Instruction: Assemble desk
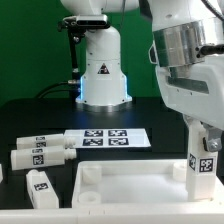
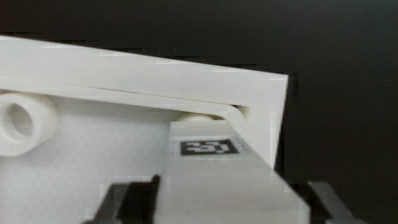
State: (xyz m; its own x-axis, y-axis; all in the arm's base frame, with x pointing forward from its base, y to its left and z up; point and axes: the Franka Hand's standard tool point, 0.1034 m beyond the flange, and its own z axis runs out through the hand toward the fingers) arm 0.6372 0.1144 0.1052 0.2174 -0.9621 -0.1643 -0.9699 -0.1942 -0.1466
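Currently, the gripper [image 2: 222, 203] clamps one leg [image 1: 205, 167] upright over the tabletop [image 1: 130, 196] corner on the exterior view's right (seating cannot be confirmed). No leg looks attached yet. Three loose legs lie beside the tabletop.

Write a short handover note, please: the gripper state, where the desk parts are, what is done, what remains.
Gripper: shut on one leg, held upright at the tabletop corner on the exterior view's right.
Other legs: lying loose on the table at the exterior view's left.
Done: no leg visibly fitted yet.
Left: seat this leg in its corner socket, then fit the rest.
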